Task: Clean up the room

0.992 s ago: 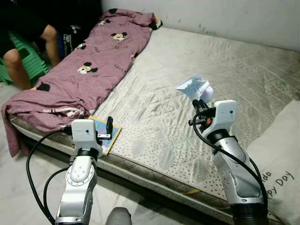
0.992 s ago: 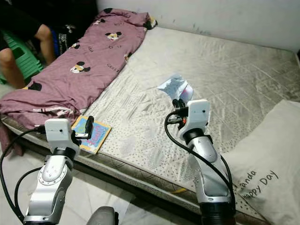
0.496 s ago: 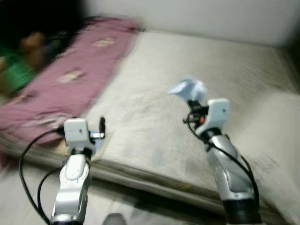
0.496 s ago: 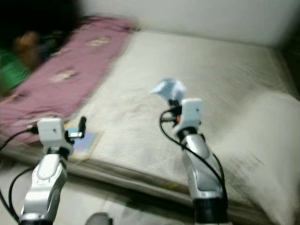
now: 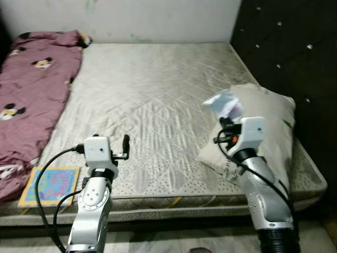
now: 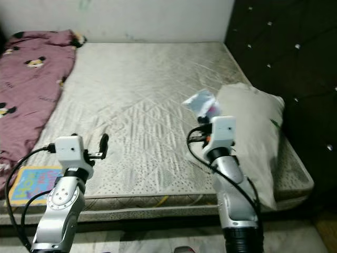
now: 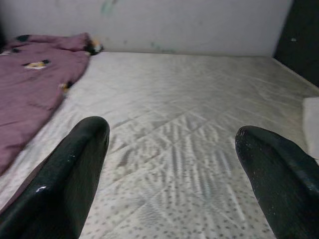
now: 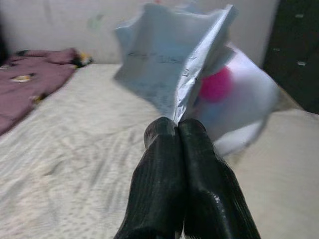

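The right gripper [image 8: 175,130] has its two fingers pinched tight on a crinkly plastic wrapper [image 8: 174,64], which sticks straight up from the tips. The wrapper is already in this claw, raised above the mattress [image 5: 152,89], with the pillow [image 5: 268,121] just beside it. The left gripper [image 7: 172,149] is wide open and holds nothing. Compared with a second ago, the head camera has swung right: the pink blanket [image 5: 26,89] now lies far to the left, and the dark headboard [image 5: 284,47] has come into view.
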Robot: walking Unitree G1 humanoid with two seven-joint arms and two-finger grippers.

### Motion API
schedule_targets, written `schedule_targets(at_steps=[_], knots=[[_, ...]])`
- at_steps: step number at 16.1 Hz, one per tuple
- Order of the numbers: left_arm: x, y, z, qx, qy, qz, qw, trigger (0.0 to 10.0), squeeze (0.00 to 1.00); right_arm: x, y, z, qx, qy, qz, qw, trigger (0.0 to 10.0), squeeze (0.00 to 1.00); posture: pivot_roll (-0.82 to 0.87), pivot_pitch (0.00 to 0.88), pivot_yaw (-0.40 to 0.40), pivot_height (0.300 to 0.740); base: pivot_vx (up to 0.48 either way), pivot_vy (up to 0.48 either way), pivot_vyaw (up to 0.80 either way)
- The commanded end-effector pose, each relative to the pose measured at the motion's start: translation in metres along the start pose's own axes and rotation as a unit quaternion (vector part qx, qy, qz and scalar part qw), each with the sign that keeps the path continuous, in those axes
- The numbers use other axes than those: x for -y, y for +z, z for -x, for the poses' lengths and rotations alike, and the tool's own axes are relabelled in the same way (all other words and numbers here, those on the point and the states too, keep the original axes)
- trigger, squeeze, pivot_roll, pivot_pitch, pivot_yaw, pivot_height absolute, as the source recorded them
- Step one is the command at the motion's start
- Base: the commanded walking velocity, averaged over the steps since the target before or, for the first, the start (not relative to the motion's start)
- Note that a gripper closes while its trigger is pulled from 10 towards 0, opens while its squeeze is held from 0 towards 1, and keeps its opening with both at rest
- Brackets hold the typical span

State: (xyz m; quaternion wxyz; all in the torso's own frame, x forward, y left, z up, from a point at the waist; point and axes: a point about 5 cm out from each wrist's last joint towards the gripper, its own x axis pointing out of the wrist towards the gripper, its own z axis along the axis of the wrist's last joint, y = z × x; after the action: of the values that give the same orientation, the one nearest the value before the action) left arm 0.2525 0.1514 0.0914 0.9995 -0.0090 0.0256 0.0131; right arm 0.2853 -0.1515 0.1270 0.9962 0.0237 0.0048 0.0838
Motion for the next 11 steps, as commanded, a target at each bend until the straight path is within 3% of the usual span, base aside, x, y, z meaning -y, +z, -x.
schedule_targets(at_steps=[1, 4, 9, 11], knots=[[-0.0005, 0.0014, 0.0013, 0.0, -0.001, -0.004, 1.0, 10.0, 0.0, -0.0015, 0.0027, 0.001, 0.001, 0.005, 0.001, 1.0, 10.0, 0.0, -0.07, 0.0, 0.01, 0.74, 0.0, 0.0, 0.0], [0.0005, 0.0009, 0.0031, -0.002, -0.006, 0.005, 1.0, 10.0, 0.0, -0.0041, 0.0034, 0.0018, 0.006, 0.019, 0.029, 0.999, 10.0, 0.0, -0.07, 0.0, 0.011, 0.74, 0.0, 0.0, 0.0], [-0.0022, 0.0005, 0.0022, -0.004, 0.001, 0.009, 1.0, 10.0, 0.0, -0.0059, 0.0003, -0.0014, -0.006, 0.004, 0.002, 1.0, 10.0, 0.0, -0.06, 0.0, 0.012, 0.74, 0.0, 0.0, 0.0], [-0.0023, 0.0008, 0.0022, -0.003, 0.0, 0.008, 1.0, 10.0, 0.0, -0.0062, -0.0014, -0.0012, -0.009, 0.005, 0.003, 1.0, 10.0, 0.0, -0.06, 0.0, 0.011, 0.74, 0.0, 0.3, -0.8]])
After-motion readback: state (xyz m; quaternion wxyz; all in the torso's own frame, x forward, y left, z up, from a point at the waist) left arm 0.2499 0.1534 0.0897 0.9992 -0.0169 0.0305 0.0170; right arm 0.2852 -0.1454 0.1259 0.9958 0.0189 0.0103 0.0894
